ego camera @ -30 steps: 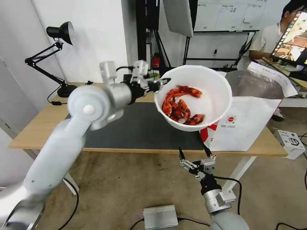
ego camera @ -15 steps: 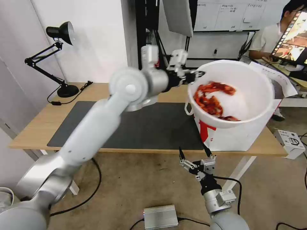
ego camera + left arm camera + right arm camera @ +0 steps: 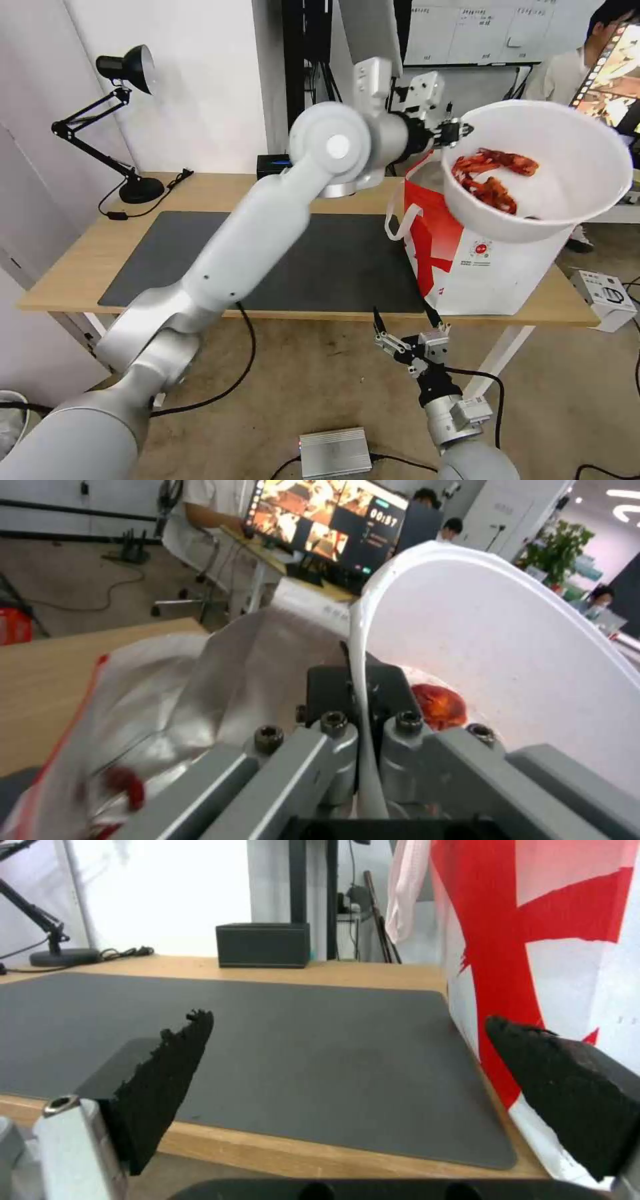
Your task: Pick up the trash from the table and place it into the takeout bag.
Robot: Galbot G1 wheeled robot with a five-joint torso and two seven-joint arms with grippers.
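Observation:
My left gripper (image 3: 459,131) is shut on the rim of the white round bowl (image 3: 573,167) of red shells (image 3: 490,177), held tilted in the air above the takeout bag (image 3: 493,267). In the left wrist view the gripper (image 3: 363,700) pinches the bowl's rim (image 3: 363,645), with the bag's silver foil lining (image 3: 220,680) below. The bag stands at the right end of the light-wood table (image 3: 80,260), beside the dark grey mat (image 3: 320,260). My right gripper (image 3: 407,321) is held open in front of the table's front edge; its view shows its fingers (image 3: 167,1075) facing the mat (image 3: 280,1040) and the bag's red and white side (image 3: 533,965).
A black desk lamp (image 3: 127,67) stands at the table's back left corner. A black tissue box (image 3: 263,945) sits at the back edge. A silver box (image 3: 335,452) and cables lie on the floor. A white box (image 3: 603,297) sits right of the table.
My left arm has swung right and upward with the bowl, from over the mat to above the bag's opening. The right arm has not moved.

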